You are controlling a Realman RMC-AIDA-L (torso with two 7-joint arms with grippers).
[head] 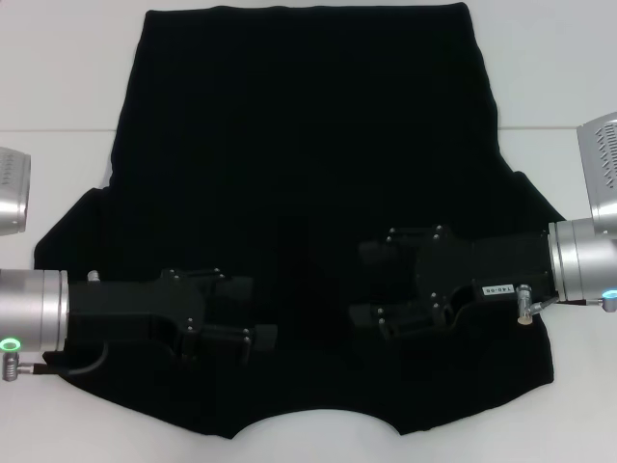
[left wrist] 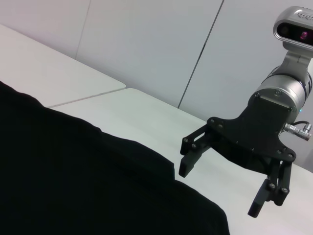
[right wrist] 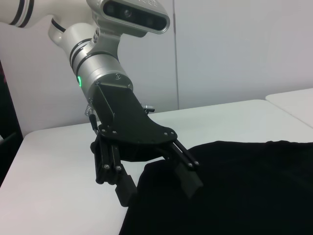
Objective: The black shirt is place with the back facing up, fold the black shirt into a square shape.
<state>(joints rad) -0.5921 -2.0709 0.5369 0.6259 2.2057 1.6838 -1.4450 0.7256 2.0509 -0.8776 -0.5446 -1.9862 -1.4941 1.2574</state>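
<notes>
Left gripper (head: pixel 253 318): hovers over the near left part of the black shirt (head: pixel 308 154), just inward of the left sleeve (head: pixel 72 227); its fingers are spread apart and grasp nothing, as the right wrist view shows.
Black shirt: lies flat and fully spread on the white table (head: pixel 58 68), plain side up, collar toward the robot and hem (head: pixel 307 10) at the far edge; it stretches under and beyond both grippers.
Right gripper (head: pixel 371 285): hovers over the near right part of the shirt, inward of the right sleeve (head: pixel 535 207), pointing toward the left gripper with a gap of cloth between them; its fingers are released and wide, empty in the left wrist view.
Done: nothing visible; no crease or doubled layer shows.
Left: by my judgement every fold, both sleeves and sides inward, then the length doubled to a square.
</notes>
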